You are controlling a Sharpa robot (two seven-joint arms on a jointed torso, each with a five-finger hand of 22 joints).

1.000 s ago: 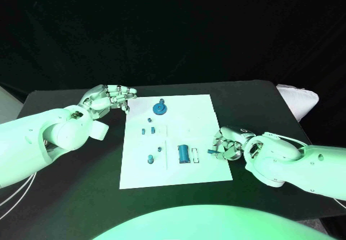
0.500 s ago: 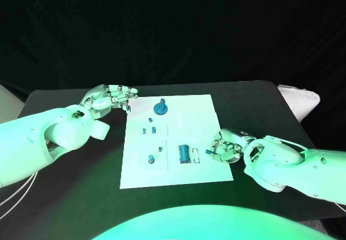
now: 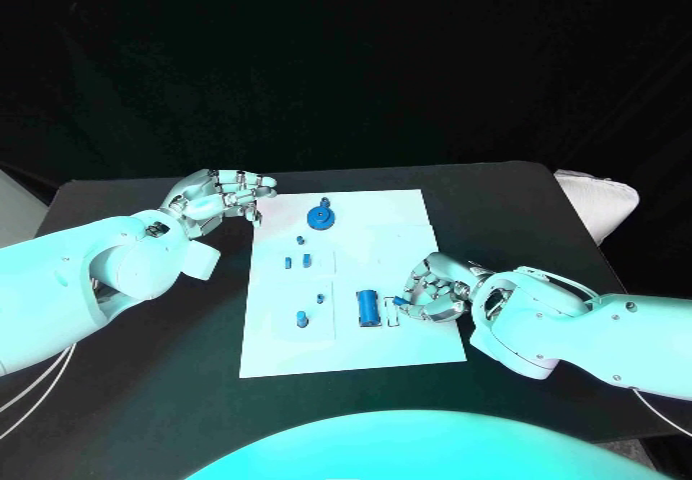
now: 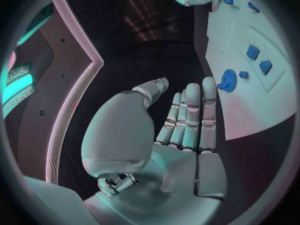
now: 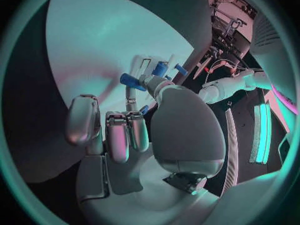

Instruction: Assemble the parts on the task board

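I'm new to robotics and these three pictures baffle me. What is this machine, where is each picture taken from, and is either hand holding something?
It is a robot with two white arms ending in silver hands. One picture looks down from its head; the two round ones come from cameras at its wrists. On the black table lies a white task board with small blue parts. The left hand hovers at the board's far corner, fingers straight, holding nothing. The right hand reaches over the board's near edge beside a blue cylinder; it is holding a small blue peg.
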